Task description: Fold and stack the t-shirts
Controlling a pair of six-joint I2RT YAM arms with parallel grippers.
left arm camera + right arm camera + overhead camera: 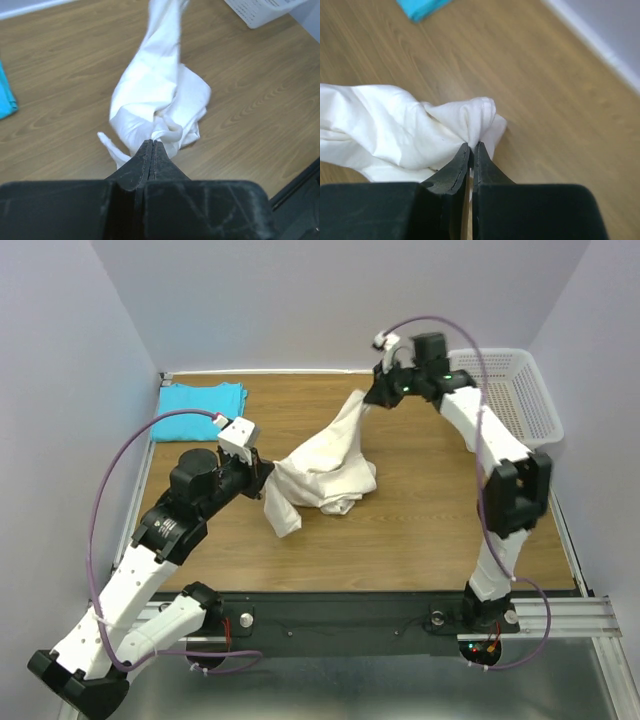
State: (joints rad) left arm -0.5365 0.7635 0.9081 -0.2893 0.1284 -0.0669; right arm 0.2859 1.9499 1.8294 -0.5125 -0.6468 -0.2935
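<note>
The cream-white t-shirt [325, 465] hangs bunched above the wooden table's middle, stretched between both arms. My left gripper [268, 472] is shut on its lower left edge; in the left wrist view the cloth [155, 95] rises away from the shut gripper [151, 142]. My right gripper [372, 398] is shut on the shirt's upper end, a fold of the cloth [470, 117] pinched at the gripper's tips [472, 146]. The turquoise t-shirt [200, 398] lies folded flat at the far left corner and shows as a turquoise patch [422, 7] in the right wrist view.
A white mesh basket [510, 390] stands at the far right, behind the right arm; its corner [260, 10] shows in the left wrist view. Grey walls close the table at the back and both sides. Bare wood [400, 530] lies in front of the shirt.
</note>
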